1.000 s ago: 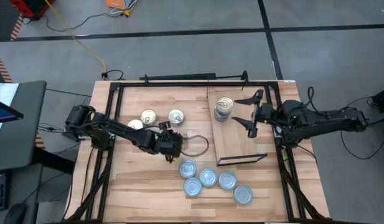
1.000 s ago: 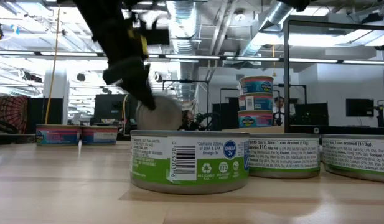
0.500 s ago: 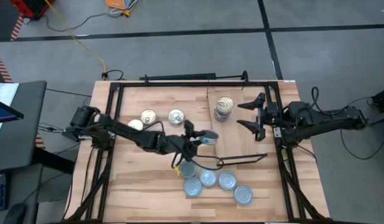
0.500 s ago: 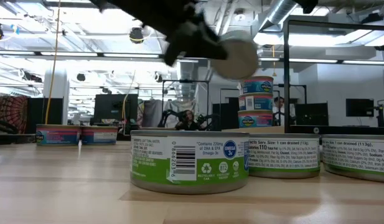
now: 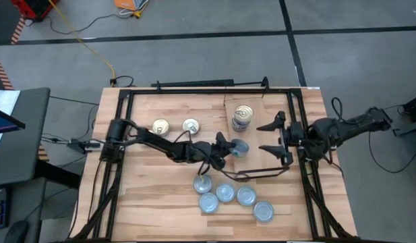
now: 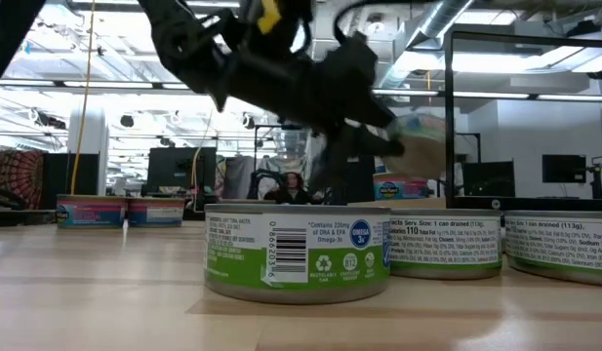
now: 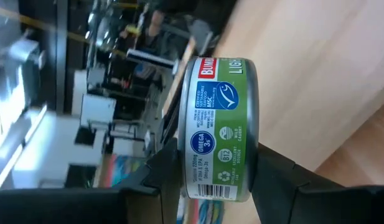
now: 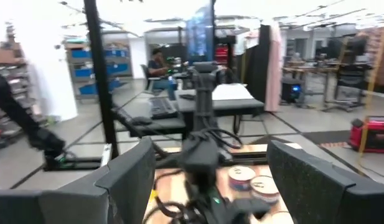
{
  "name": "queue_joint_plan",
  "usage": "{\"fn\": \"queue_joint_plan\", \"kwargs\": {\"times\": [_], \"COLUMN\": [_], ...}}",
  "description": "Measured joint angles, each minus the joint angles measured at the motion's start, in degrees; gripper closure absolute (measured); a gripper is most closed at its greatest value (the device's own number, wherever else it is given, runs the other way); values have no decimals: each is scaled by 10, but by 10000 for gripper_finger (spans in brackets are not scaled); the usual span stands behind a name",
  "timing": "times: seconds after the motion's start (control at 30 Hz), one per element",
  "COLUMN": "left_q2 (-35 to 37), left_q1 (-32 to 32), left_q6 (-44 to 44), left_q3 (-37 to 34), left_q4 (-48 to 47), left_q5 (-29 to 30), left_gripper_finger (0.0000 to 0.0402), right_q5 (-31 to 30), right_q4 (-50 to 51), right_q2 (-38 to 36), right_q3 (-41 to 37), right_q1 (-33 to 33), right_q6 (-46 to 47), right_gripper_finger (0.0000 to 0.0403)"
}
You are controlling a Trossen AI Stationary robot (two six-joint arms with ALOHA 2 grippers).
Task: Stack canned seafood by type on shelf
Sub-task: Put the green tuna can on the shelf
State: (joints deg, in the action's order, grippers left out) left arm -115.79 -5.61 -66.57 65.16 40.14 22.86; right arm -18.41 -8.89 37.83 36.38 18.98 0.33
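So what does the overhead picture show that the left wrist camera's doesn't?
Only the high view shows the five silvery-blue tins grouped on the table, two gold-topped tins, the stack on the shelf, and the right gripper open. Only the left wrist view shows the held tin's green label. Both show the left gripper clamping that tin.

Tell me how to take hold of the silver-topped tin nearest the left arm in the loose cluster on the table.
Grip that tin across its curved side wall, coming straight down from above. It lies flat with its lid up, and neighbours crowd its far side, so set the jaws along the free sides. The left gripper already holds a tin a different way, across its lid and base.
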Motion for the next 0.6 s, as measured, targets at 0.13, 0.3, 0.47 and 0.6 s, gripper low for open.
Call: {"fn": "queue_joint_plan", "kwargs": {"times": [0.13, 0.3, 0.47, 0.6], "left_q2": [-45, -78, -79, -79], "left_q1": [0, -7, -7, -7], "left_q6": [-22, 5, 41, 78], "left_q3": [38, 92, 152, 204], "left_q4": [4, -16, -142, -259], "left_q5": [9, 44, 28, 29], "left_gripper_finger": [256, 249, 215, 179], "right_q5": [-1, -41, -47, -47], "right_q4": [-9, -9, -10, -8], "right_q2": [5, 5, 5, 5], "right_q3": [0, 0, 0, 0], "right_q1": [27, 49, 55, 54], "right_q6": [-12, -22, -32, -32], "right_gripper_finger": [74, 74, 74, 74]}}
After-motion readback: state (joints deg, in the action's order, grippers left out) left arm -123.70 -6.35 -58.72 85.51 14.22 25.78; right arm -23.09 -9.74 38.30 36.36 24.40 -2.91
